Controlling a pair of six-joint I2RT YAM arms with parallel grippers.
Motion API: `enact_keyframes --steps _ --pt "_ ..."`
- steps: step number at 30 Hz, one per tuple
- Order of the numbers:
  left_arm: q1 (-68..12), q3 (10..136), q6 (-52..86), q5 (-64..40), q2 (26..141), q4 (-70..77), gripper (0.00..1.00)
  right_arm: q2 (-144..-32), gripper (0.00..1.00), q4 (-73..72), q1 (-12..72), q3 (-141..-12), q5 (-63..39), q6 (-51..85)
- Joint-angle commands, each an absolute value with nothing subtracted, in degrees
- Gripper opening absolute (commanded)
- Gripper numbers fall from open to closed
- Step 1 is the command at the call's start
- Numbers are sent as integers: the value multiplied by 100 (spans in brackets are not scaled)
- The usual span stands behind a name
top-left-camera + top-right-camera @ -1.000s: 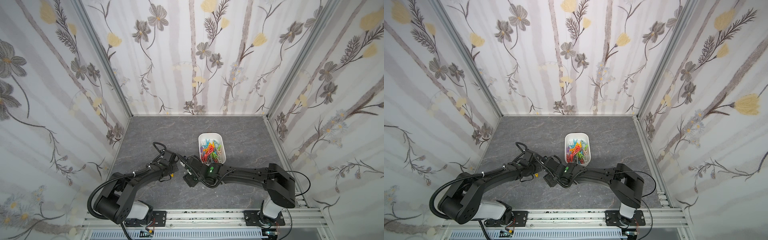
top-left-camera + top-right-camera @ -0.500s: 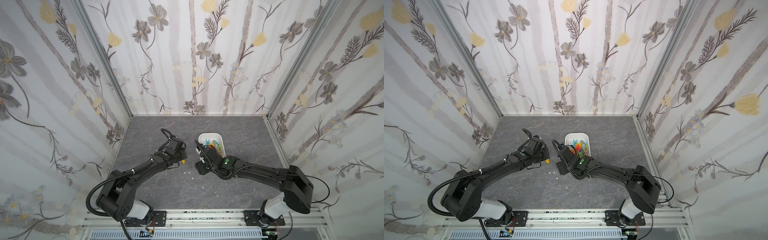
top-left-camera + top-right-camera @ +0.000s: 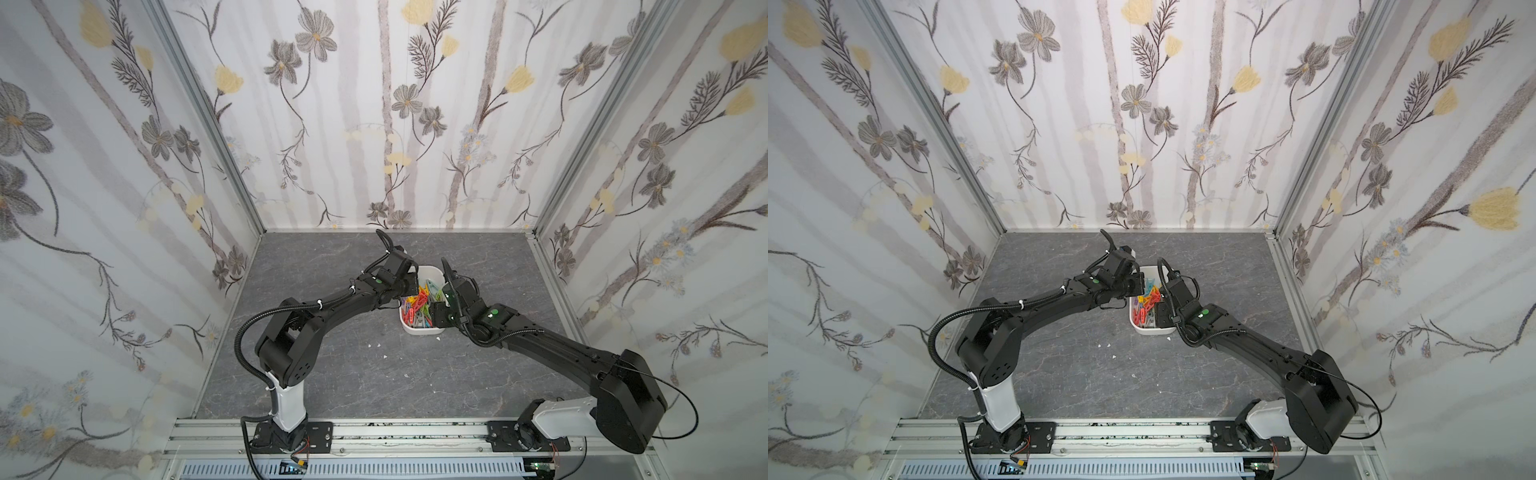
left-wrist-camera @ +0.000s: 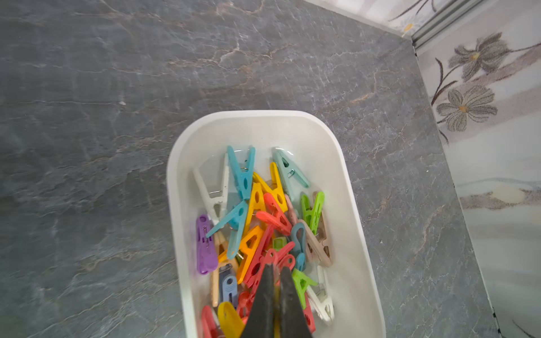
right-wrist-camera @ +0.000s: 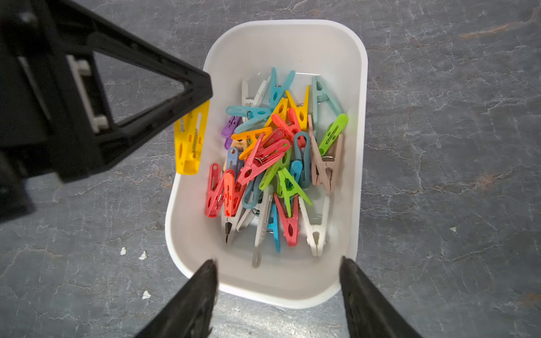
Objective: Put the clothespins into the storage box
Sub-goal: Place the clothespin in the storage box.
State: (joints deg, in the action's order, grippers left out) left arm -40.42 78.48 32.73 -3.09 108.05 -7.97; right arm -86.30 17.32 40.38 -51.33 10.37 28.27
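Observation:
The white storage box (image 3: 419,330) (image 3: 1152,331) stands mid-table with a heap of coloured clothespins (image 3: 419,309) (image 3: 1146,307) inside. The left wrist view looks down on the box rim (image 4: 254,115) and the pins (image 4: 263,219). My left gripper (image 4: 275,267) (image 3: 409,286) is shut on a yellow clothespin (image 5: 190,140), which hangs over the box's left rim in the right wrist view. My right gripper (image 5: 276,263) (image 3: 435,315) stands open and empty above the box's near end (image 5: 278,295), one finger on each side of it.
Tiny white specks (image 3: 376,345) (image 5: 131,253) lie on the grey table in front of the box. Flowered walls enclose the table on three sides, and both arms reach in from the front rail.
Both arms have moved from the table's front middle back to the box. The left gripper carried the yellow clothespin over the box rim. The right gripper stayed open.

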Motion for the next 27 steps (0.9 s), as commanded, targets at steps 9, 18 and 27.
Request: enact_keyframes --steps 9,18,27 --pt "-4118 8567 2492 -216 11543 -636 8 -8477 68 1363 3648 -4767 730 3183" --pt "-4123 8020 1801 246 10390 -267 47 -8382 68 1339 3610 -4779 829 3207" --pt "-4118 6181 1281 944 8371 580 63 -7976 72 956 3446 -4822 1254 2996"
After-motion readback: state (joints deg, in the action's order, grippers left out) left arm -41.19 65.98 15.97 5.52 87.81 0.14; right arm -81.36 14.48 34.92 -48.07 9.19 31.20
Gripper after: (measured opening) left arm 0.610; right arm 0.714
